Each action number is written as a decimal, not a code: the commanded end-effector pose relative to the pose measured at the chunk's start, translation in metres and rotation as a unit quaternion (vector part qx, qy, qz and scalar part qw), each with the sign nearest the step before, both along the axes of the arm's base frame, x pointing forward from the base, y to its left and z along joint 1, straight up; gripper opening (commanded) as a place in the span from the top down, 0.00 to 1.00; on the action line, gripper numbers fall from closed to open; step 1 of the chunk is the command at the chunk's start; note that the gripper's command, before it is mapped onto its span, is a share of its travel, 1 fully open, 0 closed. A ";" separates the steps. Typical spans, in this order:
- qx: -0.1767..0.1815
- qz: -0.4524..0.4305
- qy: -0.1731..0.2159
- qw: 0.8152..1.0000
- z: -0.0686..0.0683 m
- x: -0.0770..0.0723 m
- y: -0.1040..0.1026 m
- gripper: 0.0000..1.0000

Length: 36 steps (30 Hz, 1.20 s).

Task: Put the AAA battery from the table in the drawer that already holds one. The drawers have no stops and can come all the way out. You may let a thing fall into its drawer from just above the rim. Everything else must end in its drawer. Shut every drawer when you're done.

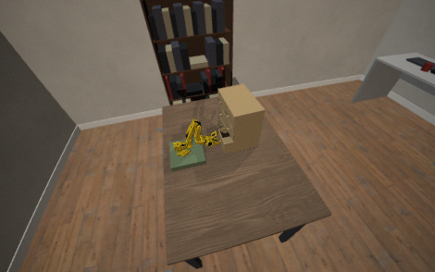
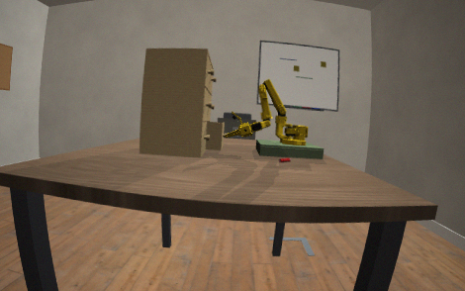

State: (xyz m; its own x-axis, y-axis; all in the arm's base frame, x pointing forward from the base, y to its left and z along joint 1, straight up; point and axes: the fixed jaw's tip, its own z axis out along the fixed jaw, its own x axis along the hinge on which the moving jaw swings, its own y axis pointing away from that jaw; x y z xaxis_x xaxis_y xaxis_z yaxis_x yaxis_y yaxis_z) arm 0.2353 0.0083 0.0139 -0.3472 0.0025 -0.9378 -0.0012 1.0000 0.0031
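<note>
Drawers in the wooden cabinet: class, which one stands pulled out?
The lowest drawer: its front juts from the cabinet toward the gripper, whose jaws are spread open. The drawers above sit flush.

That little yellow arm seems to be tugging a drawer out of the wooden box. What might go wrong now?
The gripper is open at the front of the bottom drawer, already part-way out of the cabinet. The drawers have no stops, so pulling further might bring it right out and spill whatever it holds. The small red thing on the table lies near the green base; a sweeping arm might knock it.
</note>
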 end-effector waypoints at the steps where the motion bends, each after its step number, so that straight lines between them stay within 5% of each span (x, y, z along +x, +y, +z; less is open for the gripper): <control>1: 0.000 -0.002 -0.003 1.000 0.001 -0.002 -0.001 1.00; 36: 0.000 -0.003 -0.003 1.000 0.001 -0.012 -0.002 1.00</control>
State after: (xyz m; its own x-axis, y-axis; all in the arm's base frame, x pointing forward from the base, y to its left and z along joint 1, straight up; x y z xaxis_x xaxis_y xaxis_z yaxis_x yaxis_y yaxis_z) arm 0.2251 0.0080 0.0139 -0.3462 0.0032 -0.9381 0.0000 1.0000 0.0034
